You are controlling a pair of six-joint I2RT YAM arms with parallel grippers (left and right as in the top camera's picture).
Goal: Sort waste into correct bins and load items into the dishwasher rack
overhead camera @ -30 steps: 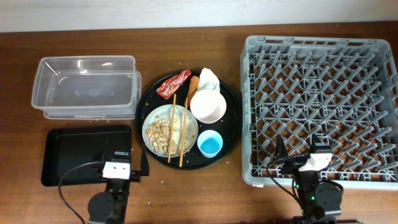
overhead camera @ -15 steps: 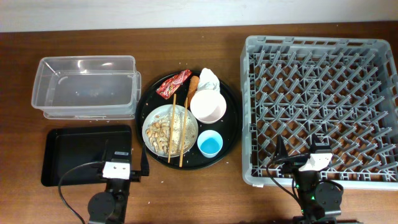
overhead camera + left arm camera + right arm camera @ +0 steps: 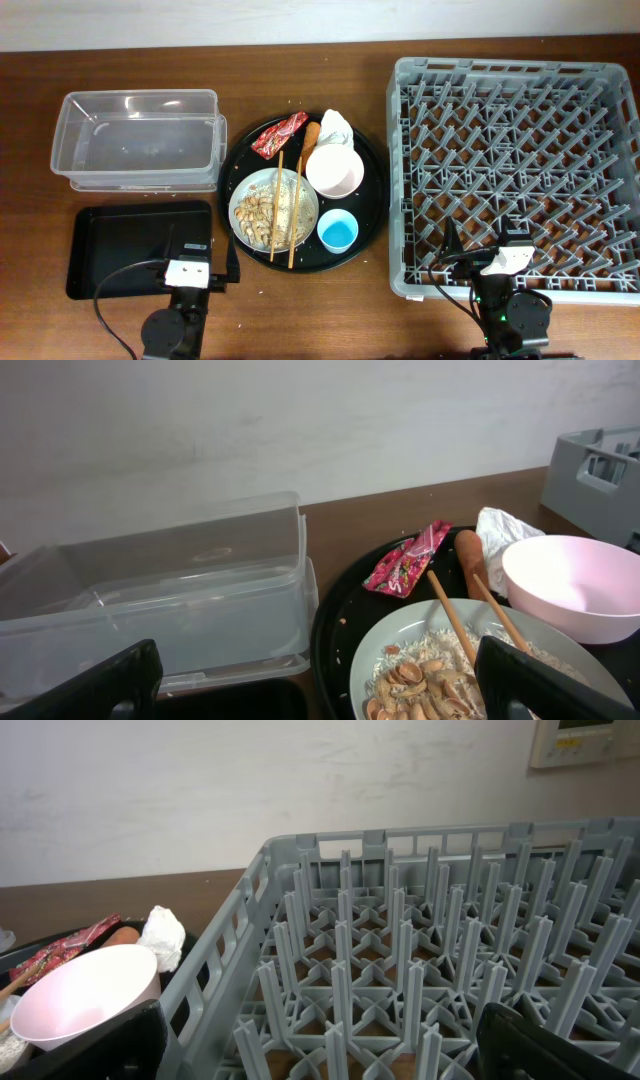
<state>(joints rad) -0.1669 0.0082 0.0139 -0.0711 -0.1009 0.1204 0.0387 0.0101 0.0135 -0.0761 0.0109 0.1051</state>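
On the round black tray lie a red wrapper, a carrot-like piece, a white napkin, a white bowl, a blue cup and a pale dish of rice and scraps with two chopsticks across it. The clear tub and black rectangular tray sit at the left. The grey rack is at the right. My left gripper is open and empty near the dish. My right gripper is open and empty over the rack's front edge.
The left wrist view shows the tub, wrapper, carrot piece, napkin and bowl. The right wrist view shows the bowl and napkin left of the rack. A white wall stands behind the table.
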